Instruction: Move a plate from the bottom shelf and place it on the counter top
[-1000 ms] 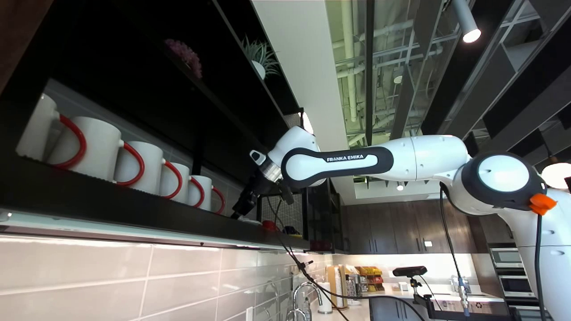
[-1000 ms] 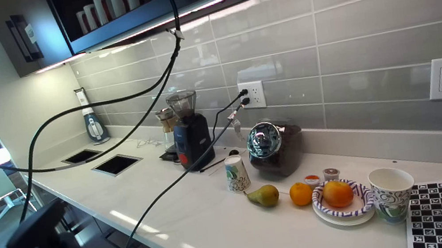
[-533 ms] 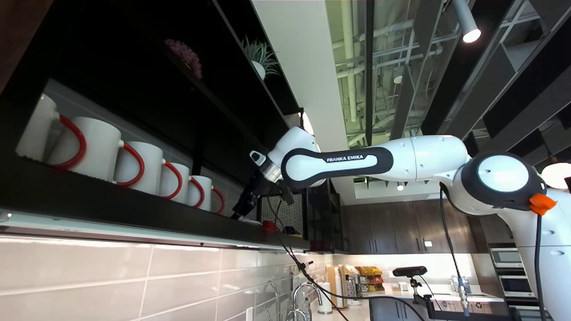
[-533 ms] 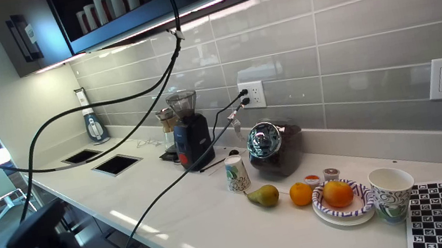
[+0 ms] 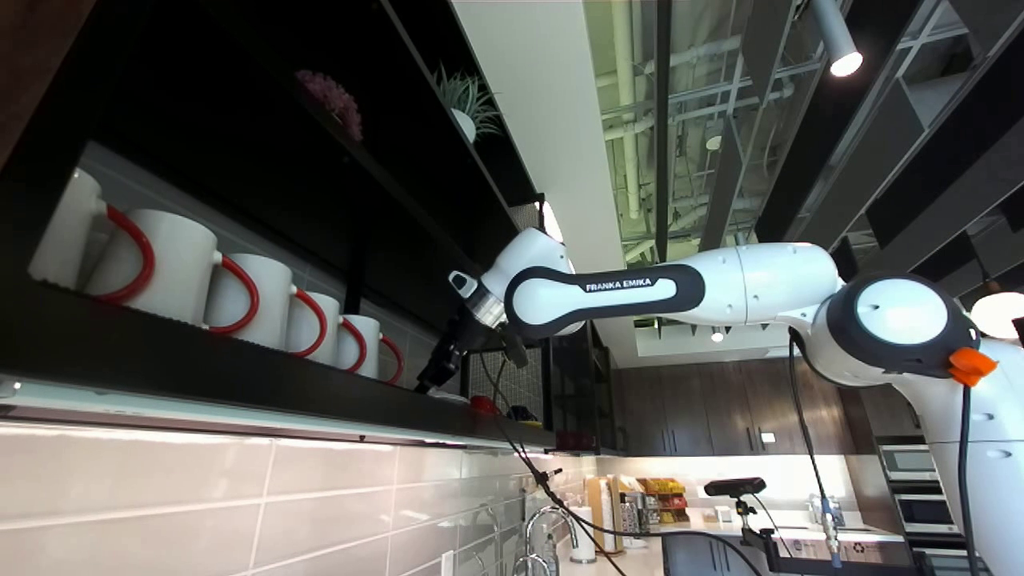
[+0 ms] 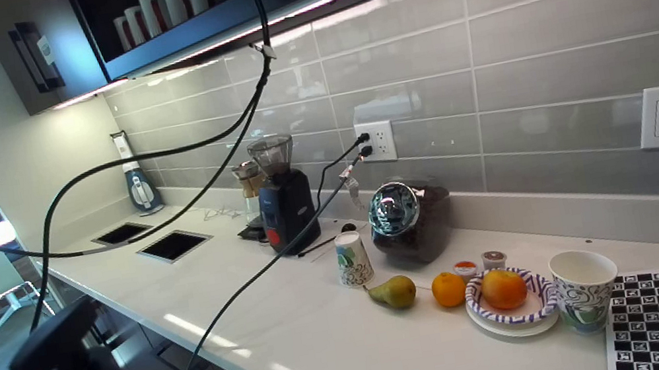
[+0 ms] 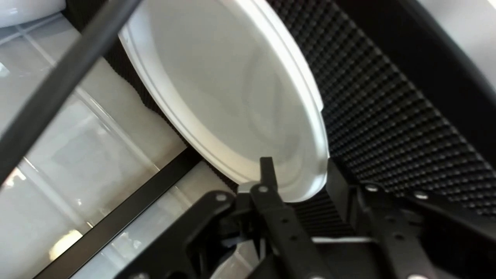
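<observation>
While the white plate (image 7: pixel 224 77) lies on the bottom shelf (image 5: pixel 280 384), right of the red-handled mugs (image 5: pixel 276 304), we're likely pre-grasp, gripper (image 7: pixel 300 166) spread astride its rim, so next we'd close, lift level.

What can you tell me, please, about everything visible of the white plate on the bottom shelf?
The plate looks smooth, whitish and shallow, perhaps plastic, with a flat middle and a raised, grooved rim; a step along one edge may mean a stack. It lies face up on the dark textured liner of the bottom shelf. The wrist view cuts off its far end; in an exterior view it is just a pale sliver. The open gripper straddles its near rim; contact is unclear.
</observation>
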Motion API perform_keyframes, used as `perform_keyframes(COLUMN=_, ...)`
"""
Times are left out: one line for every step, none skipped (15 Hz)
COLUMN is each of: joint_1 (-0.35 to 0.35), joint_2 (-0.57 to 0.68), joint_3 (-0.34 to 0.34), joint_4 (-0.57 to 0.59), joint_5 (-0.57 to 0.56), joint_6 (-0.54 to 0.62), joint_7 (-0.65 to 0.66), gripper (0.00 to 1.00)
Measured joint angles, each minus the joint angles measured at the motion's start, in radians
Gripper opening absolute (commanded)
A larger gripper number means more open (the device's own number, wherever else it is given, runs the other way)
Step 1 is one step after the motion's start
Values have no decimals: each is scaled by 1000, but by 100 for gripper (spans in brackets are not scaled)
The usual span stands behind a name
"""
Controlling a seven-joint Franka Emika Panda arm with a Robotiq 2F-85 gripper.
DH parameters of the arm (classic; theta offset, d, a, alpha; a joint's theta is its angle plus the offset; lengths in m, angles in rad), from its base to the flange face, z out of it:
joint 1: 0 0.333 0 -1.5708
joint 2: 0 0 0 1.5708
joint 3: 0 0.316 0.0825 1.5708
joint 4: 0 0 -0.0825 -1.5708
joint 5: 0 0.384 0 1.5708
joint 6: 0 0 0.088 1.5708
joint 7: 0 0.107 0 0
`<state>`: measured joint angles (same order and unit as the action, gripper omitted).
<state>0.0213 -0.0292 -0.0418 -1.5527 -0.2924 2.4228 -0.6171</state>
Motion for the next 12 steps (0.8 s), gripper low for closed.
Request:
perform_keyframes(joint_1=-1, joint_2=0, joint_3=0, joint_4=0, joint_5=0, joint_6=0, joint_7=0, gripper=29)
perform_keyframes(joint_1=-1, joint_2=0, joint_3=0, joint_4=0, joint_5=0, joint_6=0, joint_7=0, gripper=30)
perform_keyframes(joint_1=-1, joint_2=0, joint_3=0, joint_4=0, joint_5=0, joint_6=0, joint_7=0, gripper=27)
perform_keyframes(joint_1=-2, joint_2=0, joint_3=0, joint_4=0, joint_5=0, joint_6=0, joint_7=0, gripper=28)
perform_keyframes(joint_1=-2, joint_2=0, joint_3=0, joint_4=0, joint_5=0, joint_6=0, joint_7=0, gripper=26)
perform_keyframes(joint_1=-3, joint_2=0, joint_3=0, joint_4=0, joint_5=0, joint_6=0, joint_7=0, gripper=25)
perform_keyframes(joint_1=-3, joint_2=0, joint_3=0, joint_4=0, joint_5=0, joint_6=0, joint_7=0, gripper=20)
perform_keyframes(joint_1=-4, joint_2=0, joint_3=0, joint_4=1, joint_5=0, joint_6=0, joint_7=0, gripper=15)
perform_keyframes(joint_1=-5, joint_2=-1, joint_3=0, joint_4=1, joint_5=0, joint_6=0, joint_7=0, gripper=10)
perform_keyframes(joint_1=-7, joint_2=-1, joint_3=0, joint_4=1, joint_5=0, joint_6=0, joint_7=0, gripper=0)
perform_keyframes(joint_1=-8, joint_2=-1, joint_3=0, joint_4=1, joint_5=0, joint_6=0, joint_7=0, gripper=0)
perform_keyframes(joint_1=-9, joint_2=-1, joint_3=0, joint_4=2, joint_5=0, joint_6=0, joint_7=0, gripper=2)
